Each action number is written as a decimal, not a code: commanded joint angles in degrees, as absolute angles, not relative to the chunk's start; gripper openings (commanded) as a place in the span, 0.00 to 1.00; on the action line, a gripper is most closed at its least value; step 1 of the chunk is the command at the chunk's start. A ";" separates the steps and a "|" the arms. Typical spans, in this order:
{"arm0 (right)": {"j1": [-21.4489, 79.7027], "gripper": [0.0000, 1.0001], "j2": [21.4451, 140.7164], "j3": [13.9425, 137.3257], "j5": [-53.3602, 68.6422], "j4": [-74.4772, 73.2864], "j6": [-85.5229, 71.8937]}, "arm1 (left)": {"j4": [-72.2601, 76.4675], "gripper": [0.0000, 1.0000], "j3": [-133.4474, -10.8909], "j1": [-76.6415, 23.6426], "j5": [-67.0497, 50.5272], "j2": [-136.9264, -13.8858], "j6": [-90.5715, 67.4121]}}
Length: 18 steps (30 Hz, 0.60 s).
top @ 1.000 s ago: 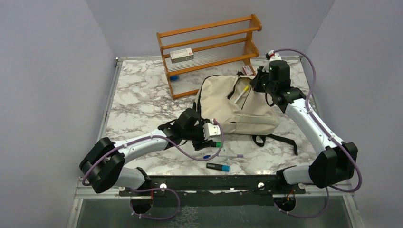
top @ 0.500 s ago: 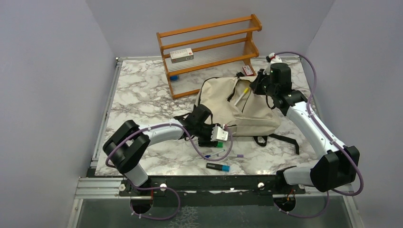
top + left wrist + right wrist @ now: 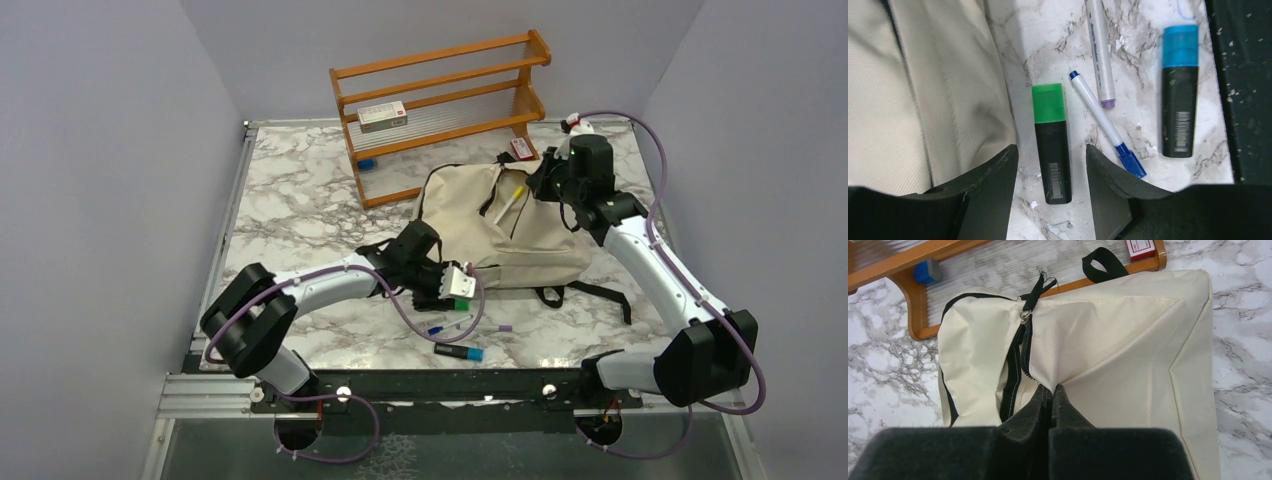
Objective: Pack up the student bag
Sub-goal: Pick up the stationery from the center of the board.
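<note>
The student bag, beige with black zippers, lies in the middle of the table with its top opening parted. My right gripper is shut on the fabric edge beside the zipper and holds it up; from above, this gripper is at the bag's far right corner. A yellow-tipped marker sticks out of the opening. My left gripper is open at the bag's near edge. Its fingers straddle the black end of a green-capped highlighter lying on the marble, with a gap on both sides.
Right of the green highlighter lie a blue-capped pen, a white purple-tipped marker and a blue-capped highlighter. A wooden shelf at the back holds a box. A red box and the bag's black straps lie nearby.
My left arm's elbow has swung inward and its gripper has shifted slightly right and down over the green highlighter. The right gripper has kept its hold on the bag.
</note>
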<state>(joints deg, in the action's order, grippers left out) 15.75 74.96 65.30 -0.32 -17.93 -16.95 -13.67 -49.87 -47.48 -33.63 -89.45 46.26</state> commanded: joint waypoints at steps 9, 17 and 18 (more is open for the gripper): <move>15.29 0.01 72.72 64.28 2.37 -13.13 -18.54 | -12.20 0.50 -42.79 -47.73 -36.91 -80.37 41.21; 15.29 0.00 72.56 64.02 2.66 -13.83 -18.46 | -10.36 0.47 -44.75 -47.72 -35.88 -88.58 43.35; 15.29 0.01 72.49 63.85 2.56 -13.90 -18.46 | -10.13 0.47 -45.50 -47.72 -35.66 -89.34 43.57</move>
